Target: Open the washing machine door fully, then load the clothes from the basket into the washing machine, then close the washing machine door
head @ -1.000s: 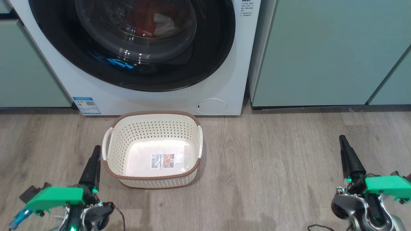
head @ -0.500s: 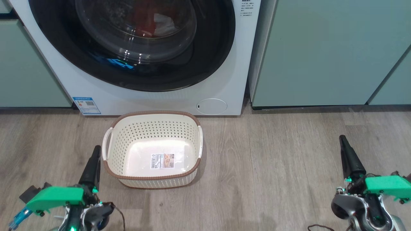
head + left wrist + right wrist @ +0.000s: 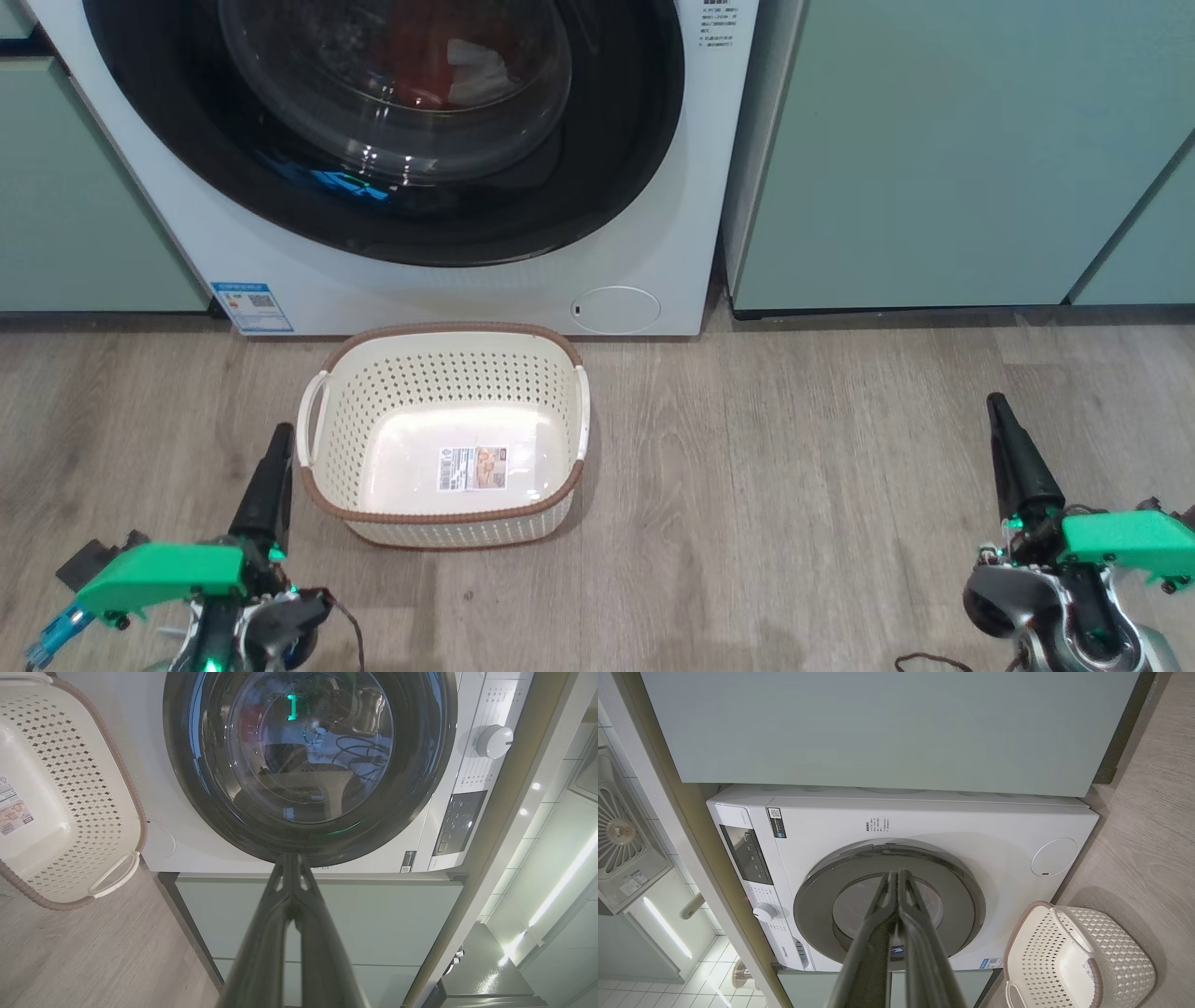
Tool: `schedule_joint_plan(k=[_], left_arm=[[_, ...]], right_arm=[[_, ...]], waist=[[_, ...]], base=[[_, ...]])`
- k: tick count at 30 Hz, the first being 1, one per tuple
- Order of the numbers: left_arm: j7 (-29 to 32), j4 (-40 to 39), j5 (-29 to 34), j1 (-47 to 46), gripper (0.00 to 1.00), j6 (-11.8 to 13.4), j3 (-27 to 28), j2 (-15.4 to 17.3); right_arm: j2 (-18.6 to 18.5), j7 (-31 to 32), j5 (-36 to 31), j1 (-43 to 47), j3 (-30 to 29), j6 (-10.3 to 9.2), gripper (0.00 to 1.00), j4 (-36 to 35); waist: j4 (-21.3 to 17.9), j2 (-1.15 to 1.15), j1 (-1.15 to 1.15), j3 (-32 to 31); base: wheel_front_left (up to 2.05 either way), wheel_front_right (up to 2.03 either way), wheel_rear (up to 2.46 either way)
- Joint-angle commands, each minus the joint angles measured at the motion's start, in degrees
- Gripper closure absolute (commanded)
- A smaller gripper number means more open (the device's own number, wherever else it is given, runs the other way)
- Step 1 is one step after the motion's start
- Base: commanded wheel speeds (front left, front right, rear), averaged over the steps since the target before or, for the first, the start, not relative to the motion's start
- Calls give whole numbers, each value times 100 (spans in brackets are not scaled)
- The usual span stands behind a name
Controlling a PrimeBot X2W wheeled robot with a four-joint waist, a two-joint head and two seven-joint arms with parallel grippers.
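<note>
The washing machine door (image 3: 383, 215) is sitting shut against the washing machine (image 3: 672, 233), and the clothes (image 3: 425, 56) are showing red through its glass, inside the drum. The basket (image 3: 439, 516) is standing empty on the floor (image 3: 794, 485) just before the machine, its long side running across the machine's front. Both pincers are pointing at the machine, fingers pressed together, gripping nothing. The left pincer (image 3: 281, 433) is sitting just beside the basket's left handle, below the door. The right pincer (image 3: 995, 401) is lying well off to the right. I'm judging the job done, and if the door needs a push, the left arm is nearer.
</note>
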Motion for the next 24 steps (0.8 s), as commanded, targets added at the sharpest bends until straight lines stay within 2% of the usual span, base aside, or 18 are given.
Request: schedule_joint_plan(k=[1, 24], left_arm=[[43, -170, -38, -276, 100, -53, 189, 47], [43, -170, -38, -276, 100, -53, 189, 47]], right_arm=[[-31, 29, -12, -307, 94, 0, 100, -185], [-28, 32, -15, -307, 89, 0, 100, -185]], waist=[[0, 0, 0, 0], [0, 0, 0, 0]], base=[[0, 0, 0], [0, 0, 0]])
